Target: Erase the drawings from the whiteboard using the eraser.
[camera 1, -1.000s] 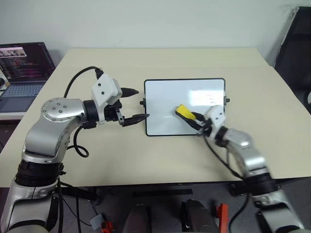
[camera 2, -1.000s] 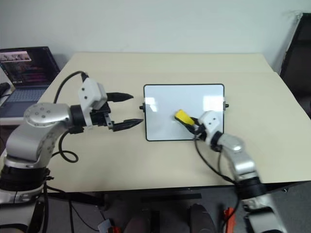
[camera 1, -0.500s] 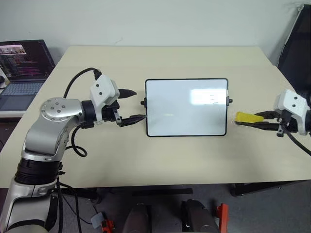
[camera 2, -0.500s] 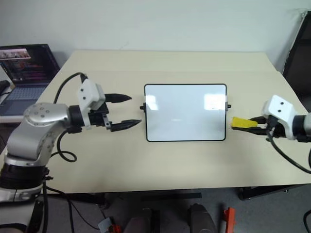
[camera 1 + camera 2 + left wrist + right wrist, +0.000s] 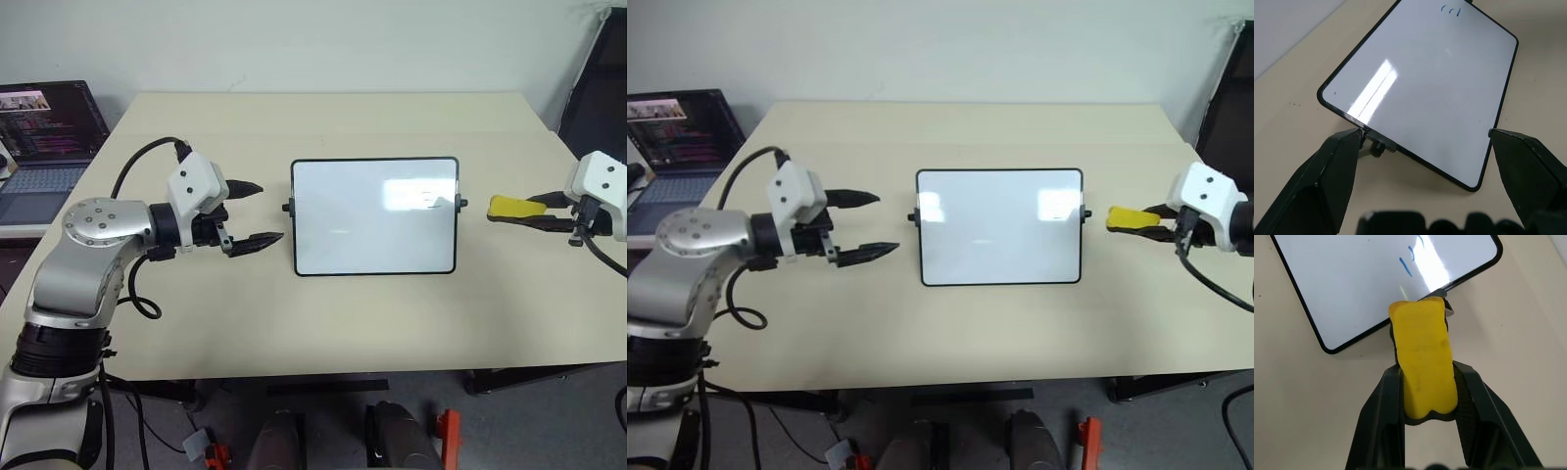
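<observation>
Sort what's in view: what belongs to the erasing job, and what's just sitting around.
Job: whiteboard; drawings left near its right end; yellow eraser clamped in the right gripper; left gripper, open beside the board.

Lying about: laptop; table.

No readable text, label, brand or number anywhere. Whiteboard (image 5: 374,215) carries only a few short blue marker strokes (image 5: 1451,10) near its far right corner: curved ticks, not letters that can be made out. Laptop (image 5: 46,137) beside the tabletop's left edge has its screen lit with rows of coloured lines, too small to read. Yellow eraser (image 5: 1423,362) shows a plain face, no print on it.
</observation>
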Controlling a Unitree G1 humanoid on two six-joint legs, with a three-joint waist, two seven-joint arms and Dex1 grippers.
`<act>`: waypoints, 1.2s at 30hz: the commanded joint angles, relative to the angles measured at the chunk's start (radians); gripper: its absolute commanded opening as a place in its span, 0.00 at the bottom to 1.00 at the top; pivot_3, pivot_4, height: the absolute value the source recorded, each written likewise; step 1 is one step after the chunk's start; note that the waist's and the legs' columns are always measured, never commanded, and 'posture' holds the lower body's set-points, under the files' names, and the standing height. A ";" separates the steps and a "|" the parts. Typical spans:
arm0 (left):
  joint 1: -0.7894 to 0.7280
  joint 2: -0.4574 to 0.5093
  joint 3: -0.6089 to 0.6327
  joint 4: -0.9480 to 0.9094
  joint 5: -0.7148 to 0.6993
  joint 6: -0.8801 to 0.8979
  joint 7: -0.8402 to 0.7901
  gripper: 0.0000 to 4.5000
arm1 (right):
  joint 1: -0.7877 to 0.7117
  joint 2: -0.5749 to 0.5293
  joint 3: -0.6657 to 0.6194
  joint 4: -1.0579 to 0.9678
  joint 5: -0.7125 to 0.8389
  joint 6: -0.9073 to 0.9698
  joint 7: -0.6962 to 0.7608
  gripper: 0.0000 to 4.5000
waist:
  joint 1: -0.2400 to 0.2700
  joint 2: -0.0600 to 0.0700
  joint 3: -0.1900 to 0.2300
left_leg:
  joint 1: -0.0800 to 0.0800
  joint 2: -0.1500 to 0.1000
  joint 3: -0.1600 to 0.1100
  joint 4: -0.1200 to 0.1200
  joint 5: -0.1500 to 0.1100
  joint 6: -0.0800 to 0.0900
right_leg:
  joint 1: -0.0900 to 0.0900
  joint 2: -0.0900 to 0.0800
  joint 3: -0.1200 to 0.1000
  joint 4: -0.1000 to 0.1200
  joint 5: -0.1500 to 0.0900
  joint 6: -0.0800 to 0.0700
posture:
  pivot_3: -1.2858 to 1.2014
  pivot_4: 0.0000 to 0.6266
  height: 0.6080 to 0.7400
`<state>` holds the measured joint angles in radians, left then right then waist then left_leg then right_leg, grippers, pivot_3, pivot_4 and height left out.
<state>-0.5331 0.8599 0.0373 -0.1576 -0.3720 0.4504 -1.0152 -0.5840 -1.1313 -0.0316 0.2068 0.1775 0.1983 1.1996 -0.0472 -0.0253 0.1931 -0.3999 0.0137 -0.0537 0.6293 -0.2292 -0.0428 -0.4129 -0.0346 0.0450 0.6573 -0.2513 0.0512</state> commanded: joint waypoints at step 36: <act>-0.061 0.001 0.011 0.015 0.014 -0.033 -0.006 1.00 | 0.074 0.104 -0.091 -0.180 0.096 0.194 -0.110 0.22 | 0.005 0.000 0.000 | 0.003 -0.001 -0.001 0.002 0.000 0.000 | 0.002 -0.001 0.000 0.005 0.000 0.000 | 0.52 0.24 1.00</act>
<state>-0.5694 0.8571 0.0336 -0.1385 -0.3646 0.4419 -1.0178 -0.4755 -0.9965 -0.1222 0.0252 0.2755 0.4042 1.0660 -0.0417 -0.0250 0.1933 -0.3972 0.0128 -0.0544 0.6317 -0.2291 -0.0429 -0.4109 -0.0354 0.0446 0.6622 -0.2512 0.0511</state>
